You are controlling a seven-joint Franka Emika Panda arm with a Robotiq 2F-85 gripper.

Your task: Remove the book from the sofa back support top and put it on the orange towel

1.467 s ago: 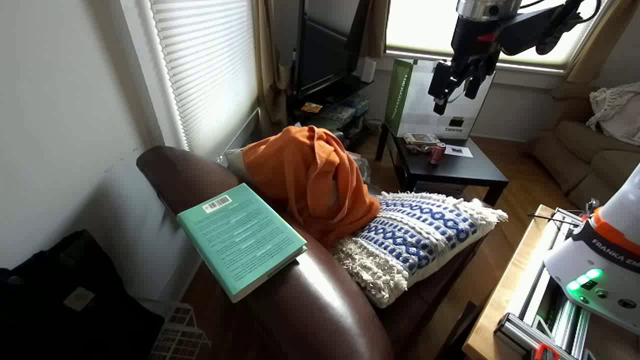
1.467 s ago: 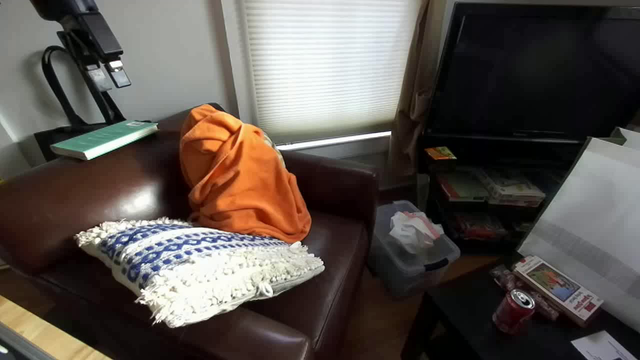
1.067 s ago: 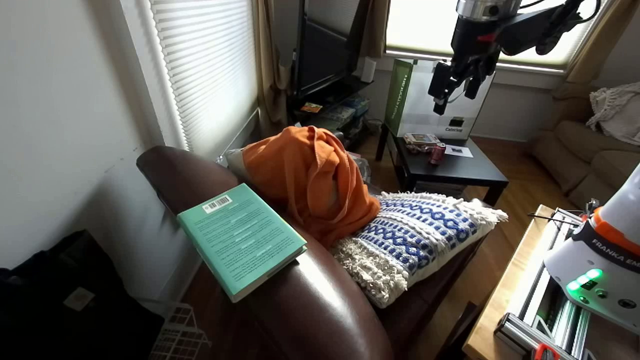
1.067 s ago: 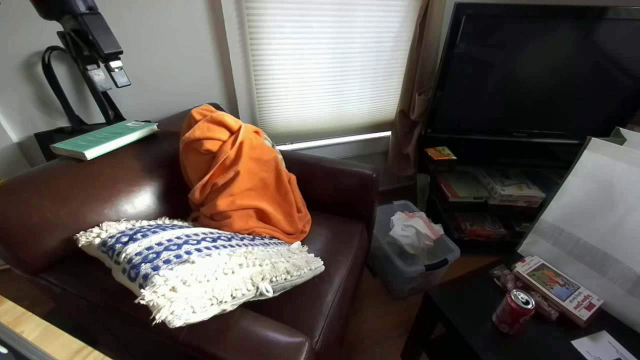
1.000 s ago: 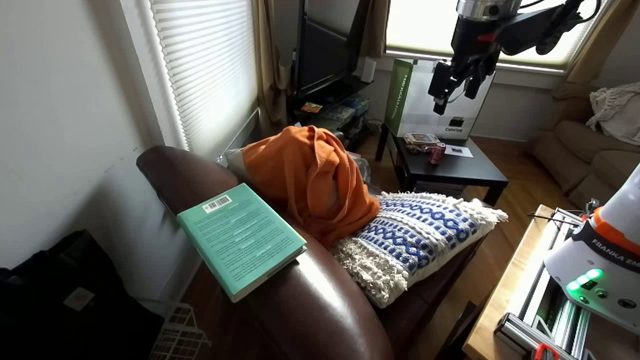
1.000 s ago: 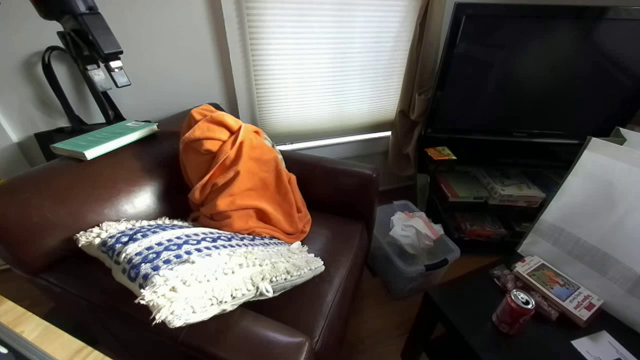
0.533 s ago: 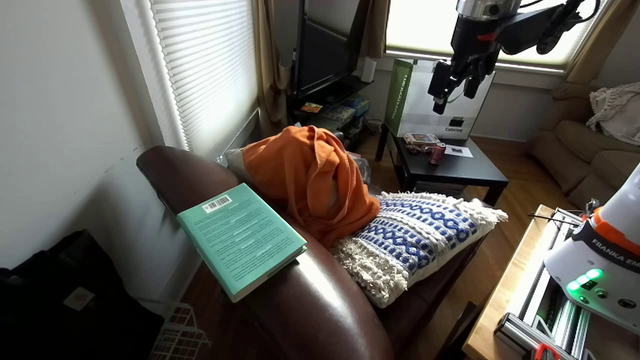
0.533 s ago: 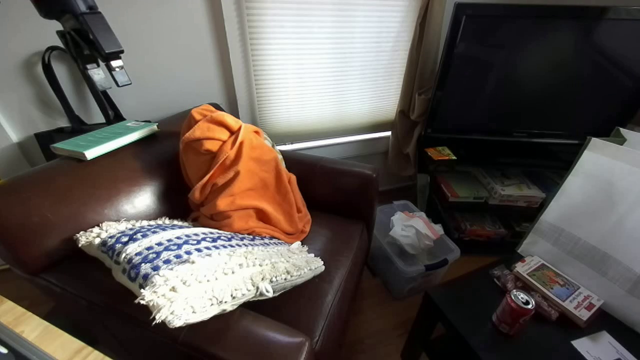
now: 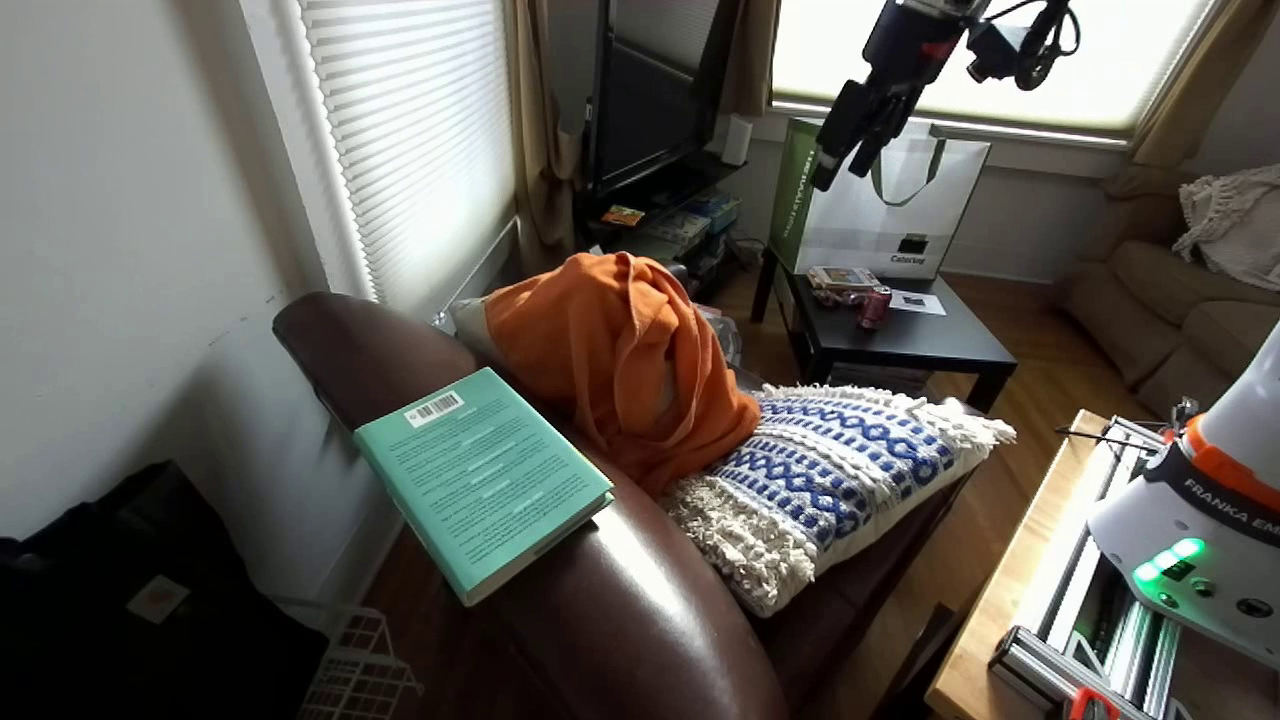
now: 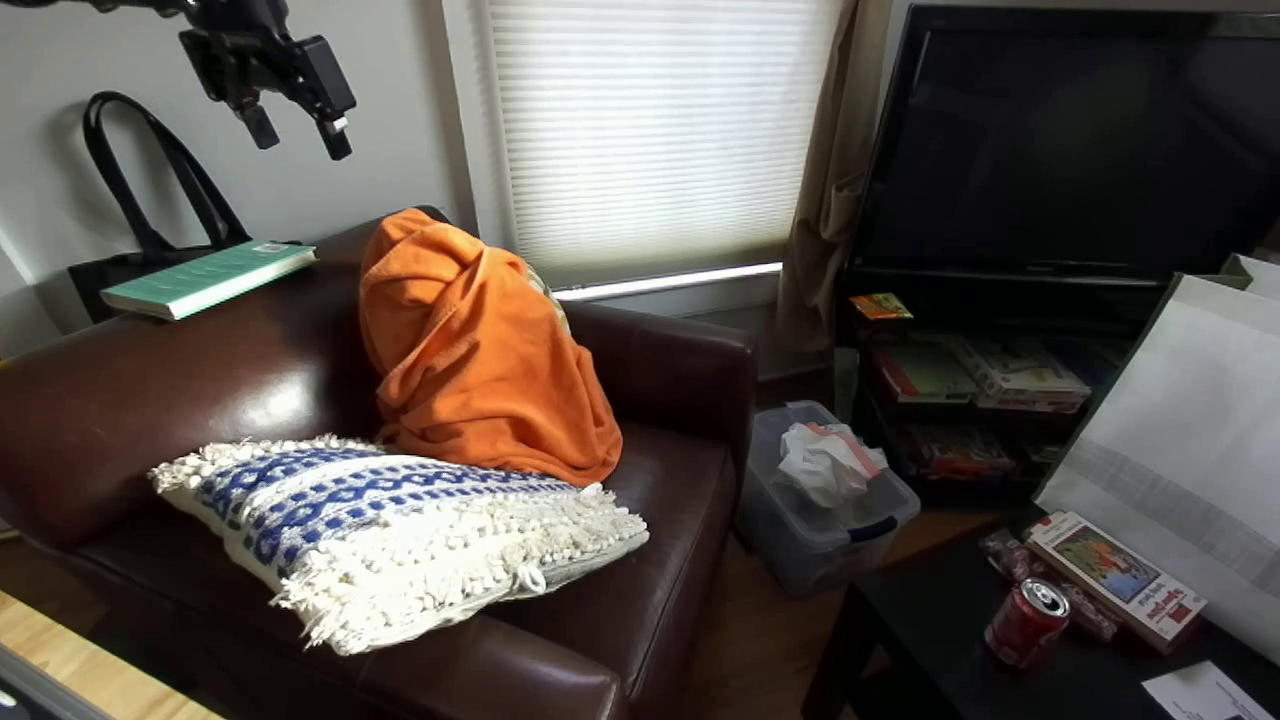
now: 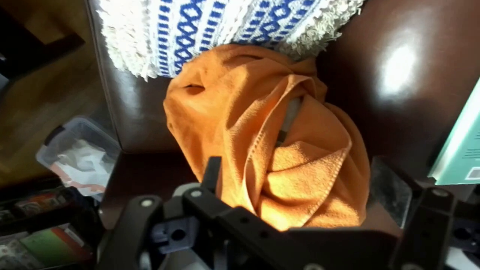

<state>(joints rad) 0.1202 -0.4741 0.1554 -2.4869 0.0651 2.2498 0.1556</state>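
Observation:
A green book (image 9: 485, 480) lies flat on top of the brown leather sofa back (image 9: 650, 610); it also shows in an exterior view (image 10: 215, 280) and at the right edge of the wrist view (image 11: 461, 146). The orange towel (image 9: 610, 350) is draped in folds over something on the sofa, beside the book; it shows too in an exterior view (image 10: 480, 370) and centrally in the wrist view (image 11: 232, 108). My gripper (image 9: 842, 172) is open and empty in the air; in an exterior view (image 10: 302, 145) it hangs above and behind the book and towel. Its spread fingers frame the towel in the wrist view (image 11: 300, 168).
A fringed blue-and-white pillow (image 9: 850, 450) lies on the seat beside the towel. A black bag (image 9: 130, 590) stands behind the sofa by the wall. A low black table (image 9: 910, 340) holds a can and shopping bag. A plastic bin (image 10: 830, 500) stands beside the sofa.
My gripper was still, then moved and turned within the last half second: left and slightly up in an exterior view, rightward in another. The book, towel and pillow have not moved.

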